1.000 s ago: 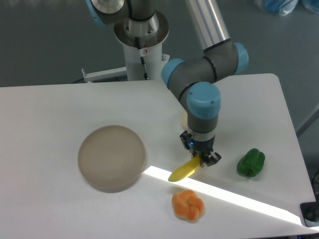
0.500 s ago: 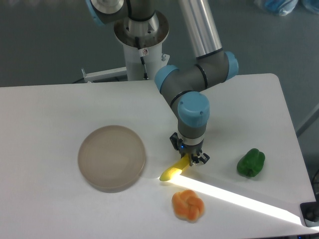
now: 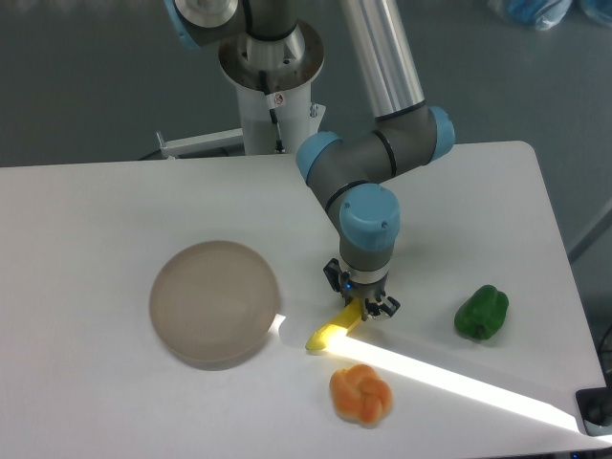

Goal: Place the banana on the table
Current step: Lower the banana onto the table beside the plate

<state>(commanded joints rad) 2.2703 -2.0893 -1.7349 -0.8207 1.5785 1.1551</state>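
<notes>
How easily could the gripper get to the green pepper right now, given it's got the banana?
Probably not right away. The gripper is shut on the banana, so it must let go first. Otherwise the white table between it and the green pepper lies bare, with nothing blocking.

Robot lab: pedestal-mounted arm (image 3: 382, 115), toy fruit

The arm (image 3: 368, 167) consists of polished silver tubular links joined by dark grey cylindrical joint housings, each closed with a light blue round cap. The base column (image 3: 273, 91) is white, topped by a silver flange ring, with a small red-and-white sticker on its front face. The gripper (image 3: 360, 298) is a compact black unit with short dark fingers; a small blue indicator light shows on its body.
</notes>
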